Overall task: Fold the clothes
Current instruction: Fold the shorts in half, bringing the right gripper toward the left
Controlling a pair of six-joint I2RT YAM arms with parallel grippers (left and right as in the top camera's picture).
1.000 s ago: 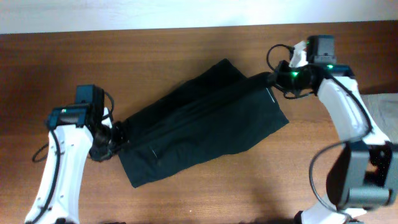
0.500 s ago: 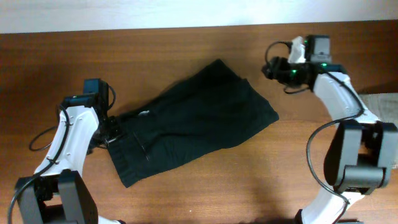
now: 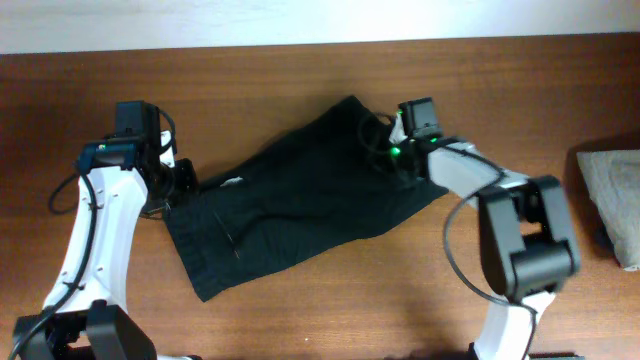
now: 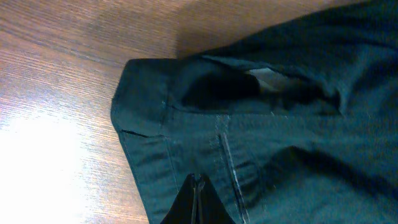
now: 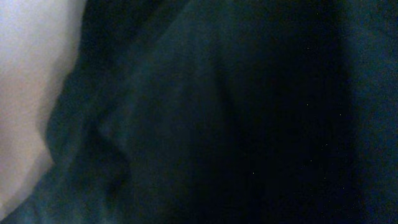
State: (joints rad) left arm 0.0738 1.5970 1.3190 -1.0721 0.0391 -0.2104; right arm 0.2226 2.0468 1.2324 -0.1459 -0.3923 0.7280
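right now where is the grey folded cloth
In the overhead view the grey folded cloth lies at the table's right edge, partly cut off by the frame, on the robot's right side and well apart from the black shorts.

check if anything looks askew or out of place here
The black shorts lie slanted across the table, rumpled, with pale lining poking out at their left end. Nothing looks spilled or torn.
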